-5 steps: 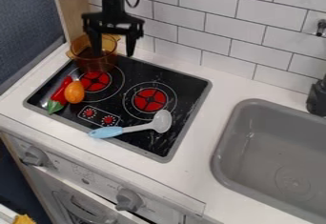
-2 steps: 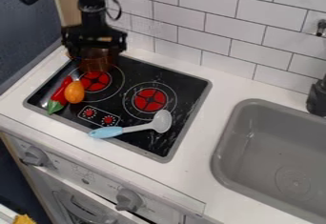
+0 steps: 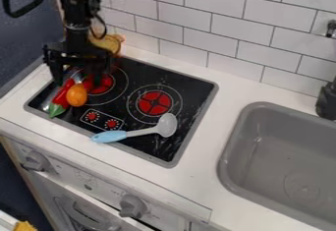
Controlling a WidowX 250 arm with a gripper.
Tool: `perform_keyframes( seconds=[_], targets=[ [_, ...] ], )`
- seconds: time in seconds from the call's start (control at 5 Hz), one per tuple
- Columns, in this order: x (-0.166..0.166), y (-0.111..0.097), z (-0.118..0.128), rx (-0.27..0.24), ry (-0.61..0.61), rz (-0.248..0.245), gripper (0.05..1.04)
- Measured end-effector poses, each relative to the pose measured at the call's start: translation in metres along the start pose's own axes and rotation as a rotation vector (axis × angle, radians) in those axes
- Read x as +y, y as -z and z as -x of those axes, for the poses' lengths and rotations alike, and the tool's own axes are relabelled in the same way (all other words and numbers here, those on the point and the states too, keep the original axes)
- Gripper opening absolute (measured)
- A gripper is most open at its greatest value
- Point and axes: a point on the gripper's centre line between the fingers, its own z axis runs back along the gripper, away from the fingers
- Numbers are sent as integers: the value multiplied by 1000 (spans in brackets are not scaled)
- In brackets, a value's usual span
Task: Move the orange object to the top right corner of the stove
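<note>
All the carrying is remaining: the orange object is lying ungripped just below the spread jaws, beside the red pepper. Grasping and placing are still needed, the stove's target corner lying well right of the jaws.

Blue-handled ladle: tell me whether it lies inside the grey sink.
No, the ladle lies on the stove, to the left of the sink.
</note>
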Motion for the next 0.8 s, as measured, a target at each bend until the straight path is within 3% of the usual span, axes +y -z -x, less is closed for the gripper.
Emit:
perform_keyframes(
  seconds=[0.4, 0.6, 0.8],
  targets=[
    [-2, 21, 4, 39, 59, 3, 950],
    [-6, 23, 4, 40, 61, -3, 689],
    [-6, 23, 4, 40, 62, 2, 623]
  ],
)
